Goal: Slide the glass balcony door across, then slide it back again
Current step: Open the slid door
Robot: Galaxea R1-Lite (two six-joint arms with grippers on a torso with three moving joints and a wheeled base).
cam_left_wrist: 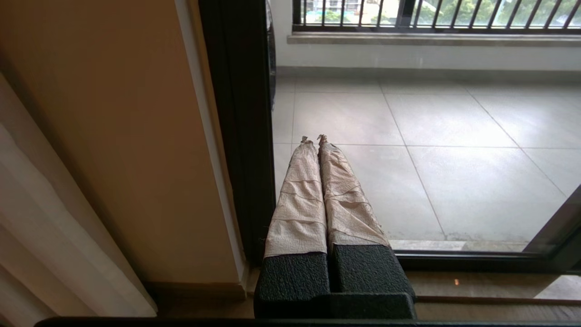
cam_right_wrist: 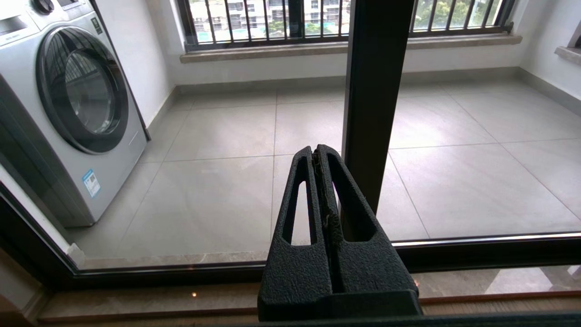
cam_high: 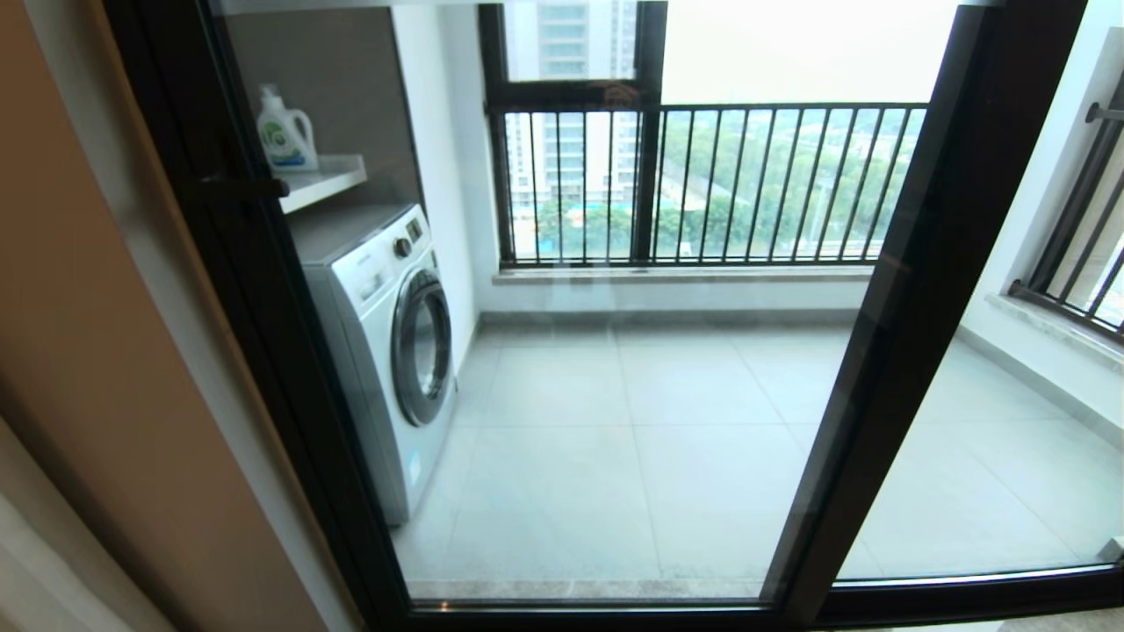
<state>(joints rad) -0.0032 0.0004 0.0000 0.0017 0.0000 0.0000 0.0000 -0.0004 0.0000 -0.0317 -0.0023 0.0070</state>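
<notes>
From the head camera neither arm is showing, just the glass balcony door [cam_high: 615,421] filling most of the frame, its left upright sitting against the beige wall [cam_high: 105,369] with the short black bar handle [cam_high: 244,187] sticking out near the top of that upright. Its right upright [cam_high: 904,316] overlaps the neighbouring glass panel [cam_high: 1010,456], so the door looks closed. Behind the glass there's a washing machine [cam_high: 386,351] at the left edge of the balcony floor, a detergent bottle [cam_high: 285,132] on the shelf above it, and the railing window [cam_high: 702,184] at the back. Left wrist camera: the left gripper [cam_left_wrist: 314,139] has its tape-wrapped fingers [cam_left_wrist: 299,200] pressed together with nothing between them, low down just beside the door's left upright [cam_left_wrist: 240,127], near the bottom track. Right wrist camera: the right gripper [cam_right_wrist: 316,150] is also closed and empty, low in front of the glass, next to the dark middle upright [cam_right_wrist: 376,91], washer [cam_right_wrist: 68,104] off at the side.
</notes>
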